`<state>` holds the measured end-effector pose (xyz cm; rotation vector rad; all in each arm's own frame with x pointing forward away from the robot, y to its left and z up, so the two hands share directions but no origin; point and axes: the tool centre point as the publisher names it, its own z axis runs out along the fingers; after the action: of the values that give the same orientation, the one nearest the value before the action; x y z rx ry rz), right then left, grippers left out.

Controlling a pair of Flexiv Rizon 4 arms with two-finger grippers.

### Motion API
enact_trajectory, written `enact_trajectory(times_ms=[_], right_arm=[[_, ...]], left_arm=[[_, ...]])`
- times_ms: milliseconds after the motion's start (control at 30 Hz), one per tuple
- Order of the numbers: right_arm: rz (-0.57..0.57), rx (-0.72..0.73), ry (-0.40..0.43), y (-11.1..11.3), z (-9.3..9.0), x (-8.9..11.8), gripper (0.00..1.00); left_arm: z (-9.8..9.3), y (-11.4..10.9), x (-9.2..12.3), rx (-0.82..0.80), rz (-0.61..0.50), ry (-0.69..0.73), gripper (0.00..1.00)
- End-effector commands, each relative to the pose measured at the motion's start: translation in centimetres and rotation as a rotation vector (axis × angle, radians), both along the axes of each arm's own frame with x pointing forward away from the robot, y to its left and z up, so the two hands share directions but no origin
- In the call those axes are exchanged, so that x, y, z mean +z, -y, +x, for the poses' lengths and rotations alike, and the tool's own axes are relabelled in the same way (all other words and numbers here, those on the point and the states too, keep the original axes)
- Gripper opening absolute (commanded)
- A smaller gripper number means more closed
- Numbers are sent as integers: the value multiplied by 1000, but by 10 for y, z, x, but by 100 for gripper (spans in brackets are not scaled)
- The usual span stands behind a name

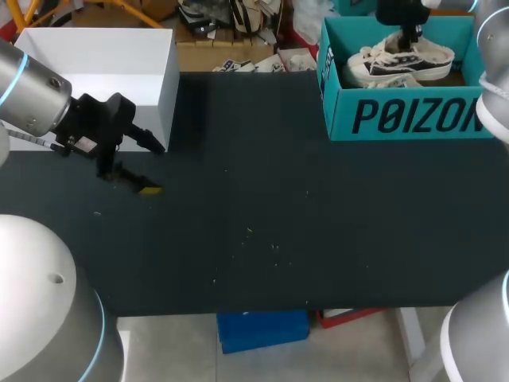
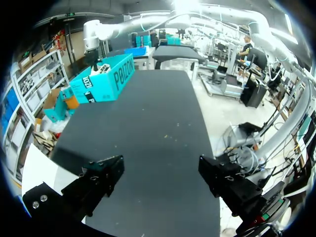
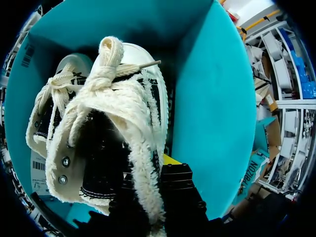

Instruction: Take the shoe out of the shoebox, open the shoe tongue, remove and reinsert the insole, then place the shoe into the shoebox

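The shoe (image 1: 398,60) lies in the teal shoebox (image 1: 413,118) at the desk's (image 1: 262,231) far right corner. It looks light and floppy, with soft canvas and frayed edging (the loose laces would slip), so the rubber sole or heel collar seems the firmer hold. The right wrist view shows the open collar and the right hand (image 3: 170,170) against the shoe's side; whether it pinches I cannot tell. The head view shows the left hand (image 1: 151,165) spread above the desk's left side.
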<state>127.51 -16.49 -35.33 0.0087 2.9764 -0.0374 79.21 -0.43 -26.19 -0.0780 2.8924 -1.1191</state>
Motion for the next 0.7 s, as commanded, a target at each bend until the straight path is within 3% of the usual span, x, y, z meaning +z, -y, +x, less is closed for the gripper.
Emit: enact_trajectory(times_ms=[33, 400, 467, 633, 700], right_arm=[[5, 0, -64, 1, 21, -7, 0], [12, 2, -74, 1, 23, -17, 0], [12, 3, -77, 1, 23, -17, 43], [5, 7, -86, 2, 23, -17, 51], [3, 7, -89, 3, 24, -16, 50]], left_arm=[[-1, 0, -1, 1, 1, 3, 100], [-1, 0, -1, 1, 1, 3, 100], [-1, 0, -1, 1, 1, 3, 100], [-1, 0, -1, 1, 1, 3, 100], [-1, 0, -1, 1, 1, 3, 100]])
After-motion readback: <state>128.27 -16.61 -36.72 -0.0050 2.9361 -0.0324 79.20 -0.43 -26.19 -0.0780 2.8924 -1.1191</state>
